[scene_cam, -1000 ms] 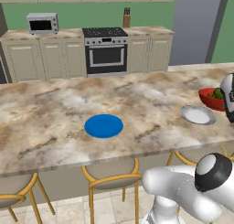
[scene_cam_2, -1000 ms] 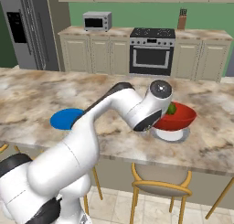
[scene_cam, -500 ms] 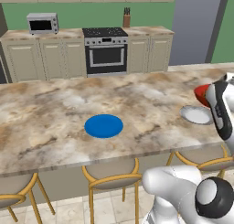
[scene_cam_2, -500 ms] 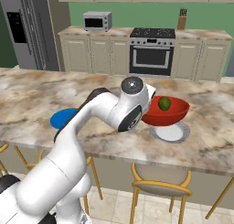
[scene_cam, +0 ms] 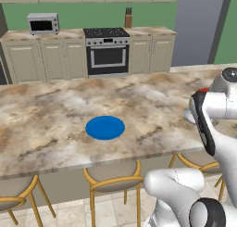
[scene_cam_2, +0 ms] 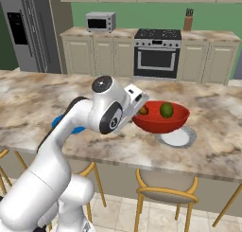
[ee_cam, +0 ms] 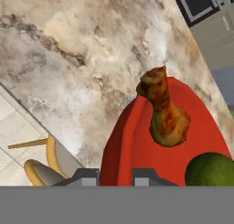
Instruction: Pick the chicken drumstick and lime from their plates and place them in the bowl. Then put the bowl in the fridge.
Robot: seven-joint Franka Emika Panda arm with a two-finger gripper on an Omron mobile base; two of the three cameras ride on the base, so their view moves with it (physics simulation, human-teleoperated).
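My gripper (scene_cam_2: 137,115) is shut on the near rim of the red bowl (scene_cam_2: 163,123) and holds it just above the counter. In the bowl lie the brown chicken drumstick (scene_cam_2: 143,111) and the dark-green lime (scene_cam_2: 166,109). In the hand view the bowl's rim (ee_cam: 119,150) runs between my fingertips (ee_cam: 85,174), with the drumstick (ee_cam: 165,114) and the lime (ee_cam: 211,170) beyond. Right under the bowl rests a white plate (scene_cam_2: 178,138). The blue plate (scene_cam: 105,127) lies bare mid-counter. The grey fridge (scene_cam_2: 24,31) stands at the far left, doors closed.
The marble counter (scene_cam: 51,124) stretches wide to the left. Stools (scene_cam_2: 166,193) stand along its near edge. Behind it are a stove (scene_cam_2: 156,56), a microwave (scene_cam_2: 100,22) and a knife block (scene_cam_2: 189,19) on the back counter.
The bowl has come up off the white plate and drifted left in the right base view. My arm has folded back toward the base with it.
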